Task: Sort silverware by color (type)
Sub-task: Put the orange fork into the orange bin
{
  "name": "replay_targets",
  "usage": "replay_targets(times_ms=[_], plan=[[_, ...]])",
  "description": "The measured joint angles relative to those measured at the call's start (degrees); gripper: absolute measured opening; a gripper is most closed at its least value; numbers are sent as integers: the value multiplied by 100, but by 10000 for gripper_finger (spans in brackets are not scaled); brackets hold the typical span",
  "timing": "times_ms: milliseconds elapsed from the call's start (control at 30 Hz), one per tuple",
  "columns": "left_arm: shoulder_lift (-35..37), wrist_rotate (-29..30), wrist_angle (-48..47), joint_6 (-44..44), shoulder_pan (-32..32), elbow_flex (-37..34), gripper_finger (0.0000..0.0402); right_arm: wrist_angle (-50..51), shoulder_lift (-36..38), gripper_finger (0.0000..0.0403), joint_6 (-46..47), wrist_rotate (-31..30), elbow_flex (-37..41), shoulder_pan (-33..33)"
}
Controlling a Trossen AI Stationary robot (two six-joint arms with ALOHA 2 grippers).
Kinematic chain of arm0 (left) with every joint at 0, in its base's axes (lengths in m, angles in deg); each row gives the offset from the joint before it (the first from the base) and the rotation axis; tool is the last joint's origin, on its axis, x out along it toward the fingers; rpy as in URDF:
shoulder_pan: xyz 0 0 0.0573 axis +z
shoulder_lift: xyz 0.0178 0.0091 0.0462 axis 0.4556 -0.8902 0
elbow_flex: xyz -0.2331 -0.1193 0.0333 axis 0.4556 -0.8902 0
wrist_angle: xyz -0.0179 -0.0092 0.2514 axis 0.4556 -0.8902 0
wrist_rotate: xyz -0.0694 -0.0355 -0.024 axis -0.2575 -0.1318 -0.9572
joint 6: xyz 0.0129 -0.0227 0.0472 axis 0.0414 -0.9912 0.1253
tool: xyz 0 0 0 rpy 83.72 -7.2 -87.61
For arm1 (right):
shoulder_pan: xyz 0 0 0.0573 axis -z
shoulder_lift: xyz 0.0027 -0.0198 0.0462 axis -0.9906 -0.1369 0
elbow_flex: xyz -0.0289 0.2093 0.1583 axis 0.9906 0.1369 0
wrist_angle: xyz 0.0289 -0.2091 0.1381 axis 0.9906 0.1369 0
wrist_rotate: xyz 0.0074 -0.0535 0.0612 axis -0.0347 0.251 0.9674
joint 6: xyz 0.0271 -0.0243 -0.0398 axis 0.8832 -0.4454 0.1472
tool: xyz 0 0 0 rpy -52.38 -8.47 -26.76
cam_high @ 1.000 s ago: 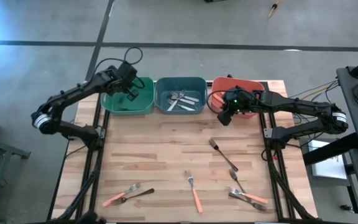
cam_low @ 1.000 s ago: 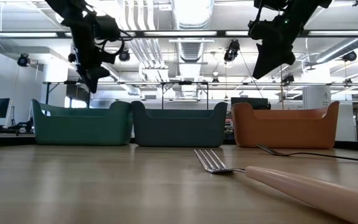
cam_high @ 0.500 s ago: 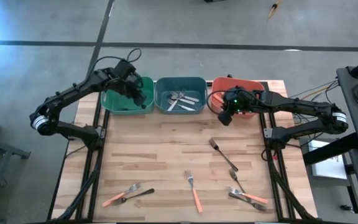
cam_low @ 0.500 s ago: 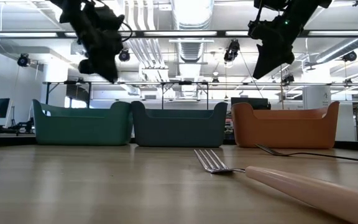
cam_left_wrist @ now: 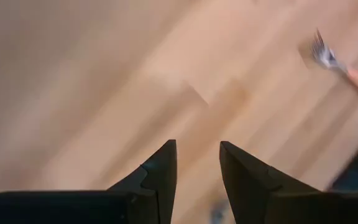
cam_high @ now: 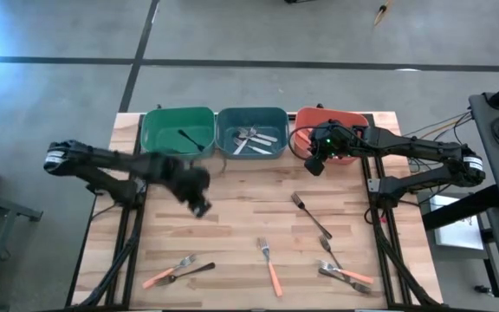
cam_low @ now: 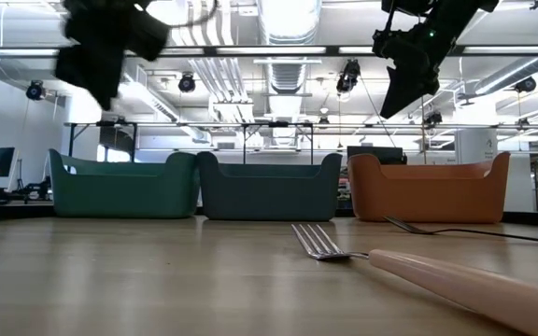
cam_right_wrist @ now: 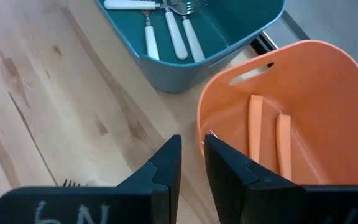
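Unsorted silverware, orange-handled forks (cam_high: 272,267) and all-black ones (cam_high: 310,214), lay near the wooden table's (cam_high: 241,195) front edge, awaiting bins. The empty left gripper (cam_high: 199,205), jaws parted, hung mid-table; the empty right gripper (cam_high: 312,165), fingers narrowly apart, waited beside the orange bin (cam_high: 301,117).

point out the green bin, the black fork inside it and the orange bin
green plastic bin (cam_high: 156,144), high view, bare floor of the bin
black fork (cam_high: 190,139), high view, middle of its handle
orange plastic bin (cam_right_wrist: 328,99), right wrist view, inner far wall
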Motion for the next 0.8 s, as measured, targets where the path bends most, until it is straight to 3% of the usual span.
replay_targets(times_ms=[200,333,500,800], plan=[[0,682,22,-2287,-1912,-3,105,-8,0,61,-48,0,0,0],[-52,893,17,-3103,-2828,-3,105,-127,0,61,-122,0,-2,0],[-395,954,-36,-3139,-3524,-3,105,-124,0,61,-113,1,-2,0],[-1208,562,65,-3019,-4031,-7,105,-127,0,61,-155,2,0,0]])
